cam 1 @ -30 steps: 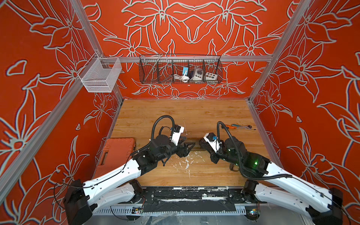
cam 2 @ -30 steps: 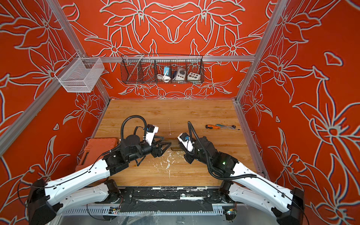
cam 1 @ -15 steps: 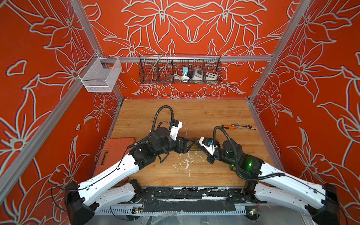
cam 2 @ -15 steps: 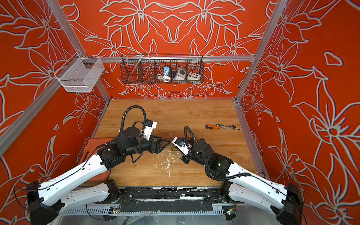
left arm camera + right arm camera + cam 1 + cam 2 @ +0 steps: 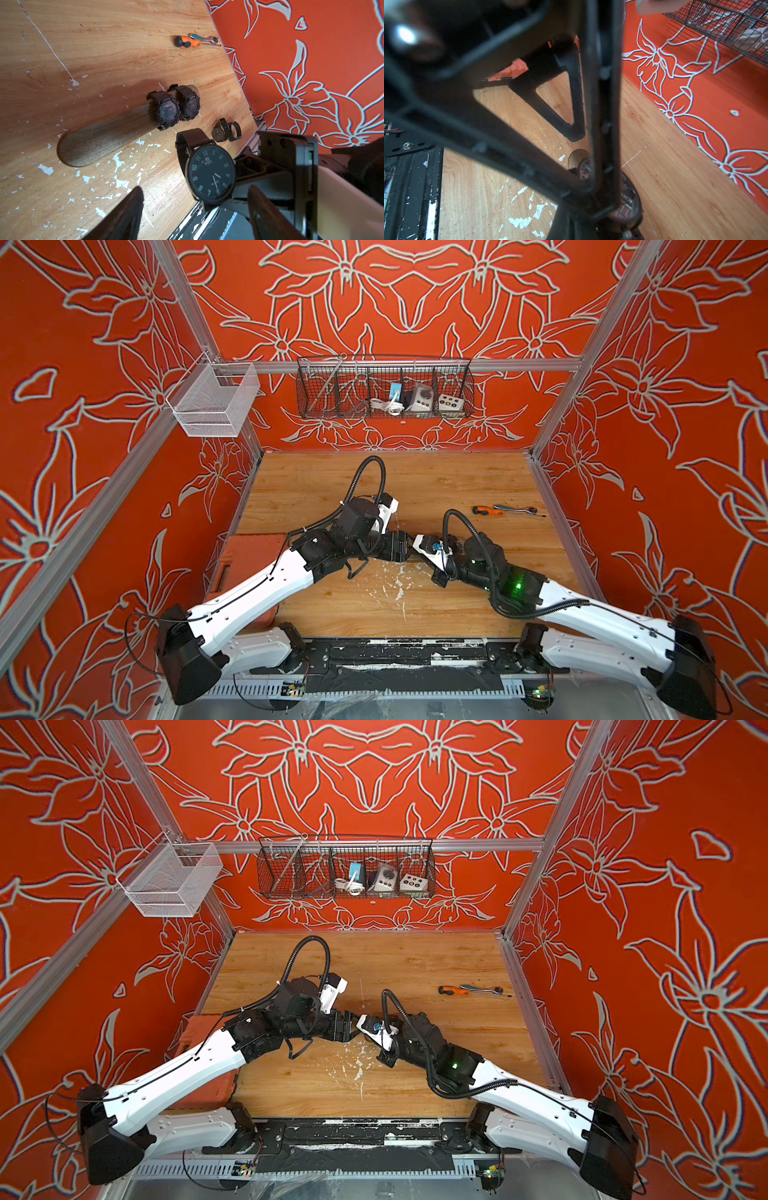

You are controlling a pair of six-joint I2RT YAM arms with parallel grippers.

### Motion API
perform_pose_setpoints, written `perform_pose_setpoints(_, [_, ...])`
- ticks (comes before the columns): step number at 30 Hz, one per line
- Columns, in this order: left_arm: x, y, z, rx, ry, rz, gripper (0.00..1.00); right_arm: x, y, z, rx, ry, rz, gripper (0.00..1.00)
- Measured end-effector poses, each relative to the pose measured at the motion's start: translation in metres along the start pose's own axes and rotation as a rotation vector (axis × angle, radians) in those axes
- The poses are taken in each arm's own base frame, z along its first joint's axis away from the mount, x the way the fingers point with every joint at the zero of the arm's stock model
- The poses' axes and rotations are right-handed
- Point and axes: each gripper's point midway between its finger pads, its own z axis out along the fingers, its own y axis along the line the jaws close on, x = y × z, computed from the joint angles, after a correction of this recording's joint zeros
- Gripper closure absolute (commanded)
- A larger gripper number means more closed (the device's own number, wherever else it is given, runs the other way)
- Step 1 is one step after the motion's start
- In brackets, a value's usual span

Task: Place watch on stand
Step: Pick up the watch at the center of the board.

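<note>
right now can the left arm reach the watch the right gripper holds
Probably yes: the left gripper is open right at the watch, nothing between; the right gripper holds it up.

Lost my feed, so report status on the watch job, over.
Right gripper shut on the round-dial watch, not yet placed. Left gripper open, facing it. Stand carries two chunky watches at one end; rest of bar bare.

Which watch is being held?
The big round-dial watch, gripped by the right end effector; two chunky watches wrap the stand, two more lie on the table.
</note>
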Motion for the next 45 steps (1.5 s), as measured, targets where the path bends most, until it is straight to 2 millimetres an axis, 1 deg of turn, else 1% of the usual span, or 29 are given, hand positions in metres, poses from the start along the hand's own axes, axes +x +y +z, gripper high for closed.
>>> perform_pose_setpoints(8, [0.003,0.01,0.008,-0.026,0.048,-0.054,0.34,0.004,0.007,0.007,-0.022,0.014,-0.026,1.0])
perform_pose_setpoints(13, [0.005,0.013,0.009,-0.032,0.067,-0.078,0.41,0.007,0.012,0.013,-0.036,0.021,-0.034,1.0])
perform_pose_setpoints(18, [0.003,0.012,0.01,-0.032,0.081,-0.089,0.43,0.01,0.015,0.017,-0.045,0.032,-0.041,1.0])
perform_pose_setpoints(23, [0.005,0.011,0.013,-0.032,0.106,-0.096,0.47,0.014,0.017,0.02,-0.048,0.045,-0.052,1.0])
perform_pose_setpoints(27, [0.01,0.015,0.019,-0.048,0.139,-0.105,0.51,0.014,0.017,0.021,-0.042,0.046,-0.06,1.0])
perform_pose_setpoints(30, [0.014,0.019,0.021,-0.063,0.16,-0.111,0.52,0.014,0.017,0.023,-0.04,0.045,-0.064,1.0])
perform_pose_setpoints(45, [0.017,0.025,0.026,-0.083,0.185,-0.112,0.74,0.019,0.015,0.027,-0.014,0.068,-0.07,1.0])
